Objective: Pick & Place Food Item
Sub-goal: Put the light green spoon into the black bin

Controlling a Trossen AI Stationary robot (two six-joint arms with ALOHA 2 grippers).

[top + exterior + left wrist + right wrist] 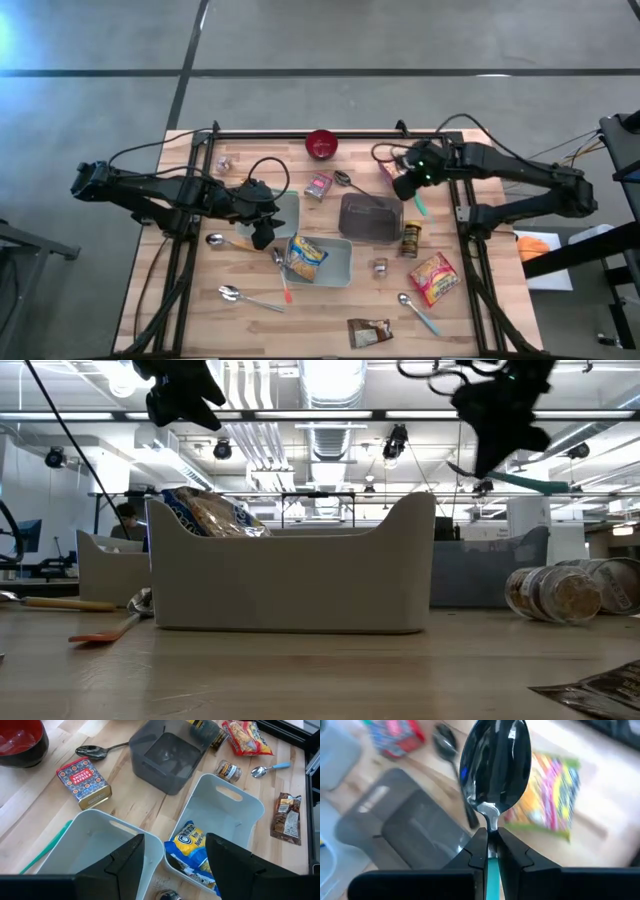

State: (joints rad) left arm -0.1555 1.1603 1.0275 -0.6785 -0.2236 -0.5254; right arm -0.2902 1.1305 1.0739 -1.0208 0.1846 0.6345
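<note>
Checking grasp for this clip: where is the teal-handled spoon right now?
The spoon is clamped in the right gripper, raised above the table's right half, near the dark bin.

The right wrist view blurs the yellow packet [547, 795]; the red bowl [20, 740] is cut by the left wrist view's edge.

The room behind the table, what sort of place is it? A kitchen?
Not a kitchen; more likely a lab or open workshop. The low view shows bare ceiling ducts with strip lights, desks with monitors, and a person seated far back. The food sits on a wooden table framed by two robot arms.
</note>
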